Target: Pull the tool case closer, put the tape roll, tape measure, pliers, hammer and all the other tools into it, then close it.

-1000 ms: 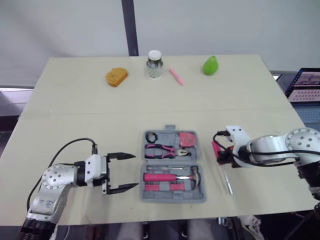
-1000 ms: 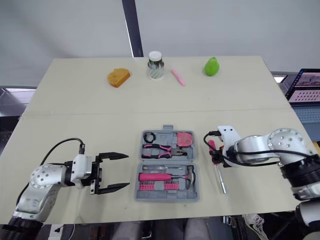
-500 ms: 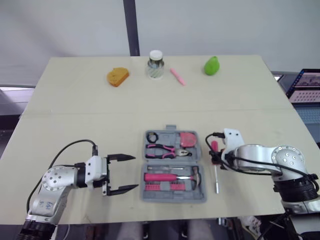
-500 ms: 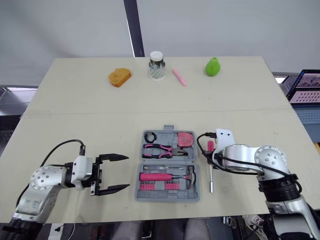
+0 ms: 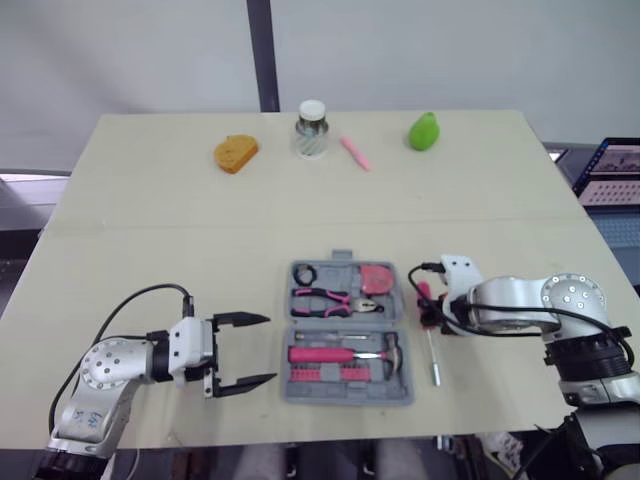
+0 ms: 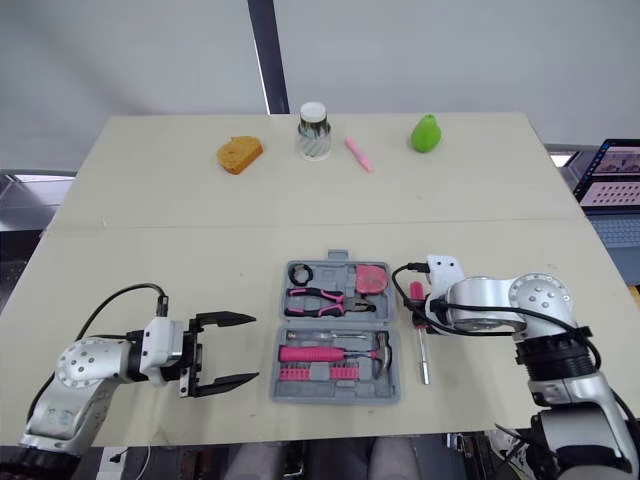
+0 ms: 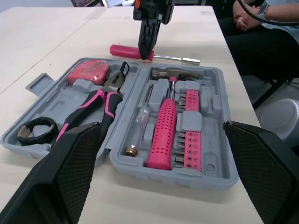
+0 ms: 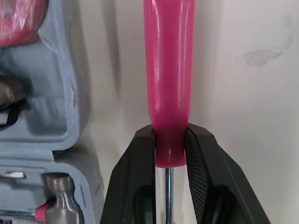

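the open tool case (image 5: 347, 398) lies by the middle of the table's (image 5: 180, 230) near edge, the right gripper (image 8: 170, 140) is clenched on the pink screwdriver (image 8: 169, 70) just beside the case's right side, and the left gripper (image 5: 270, 348) hangs spread wide left of the case.

You're looking at a lab or test room, not a workshop; the plain pale table (image 5: 150, 250) stands against a bare white wall (image 5: 450, 50); a laptop (image 5: 612, 170) sits off its right edge; a person (image 7: 275, 28) sits close by; a jar (image 5: 310, 130) and a green pear (image 5: 423, 131) line the far side.
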